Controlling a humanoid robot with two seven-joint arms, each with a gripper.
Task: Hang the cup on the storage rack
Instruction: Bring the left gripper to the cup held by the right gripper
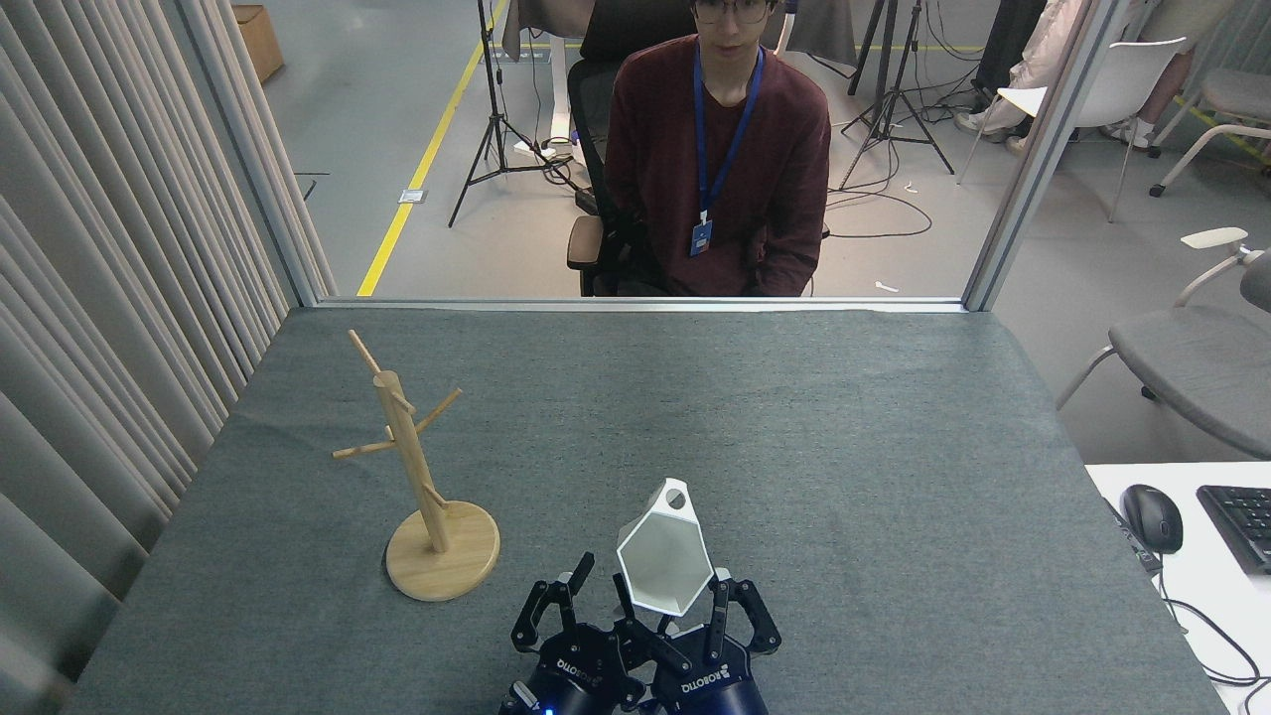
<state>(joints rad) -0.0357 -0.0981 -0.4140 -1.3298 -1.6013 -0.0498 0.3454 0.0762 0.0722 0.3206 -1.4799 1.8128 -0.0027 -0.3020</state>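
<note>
Down near the front edge of the table [894,417], two dark grippers side by side, both right of the rack [422,477]. Right gripper [666,599] clenched on the cup [663,556], one finger against each lower flank of the white hexagonal body. Cup tilted, open mouth turned toward the head view, small round hole at its upper end, away from the fingers; raised or resting on the cloth, cannot tell. Left gripper [556,601] spread wide and gripping nothing, just left of the cup and close to the rack's disc base without touching it. Rack upright on the grey cloth, left of the cup and apart from it, thin pegs slanting off the post, all of them bare. Beyond the far table edge, past the rack, a person [720,159] seated in a chair, dark red top, blue lanyard. Far right of the rack, off the cloth, a mouse [1152,516] and the corner of a keyboard [1239,521] on a white desk.
</note>
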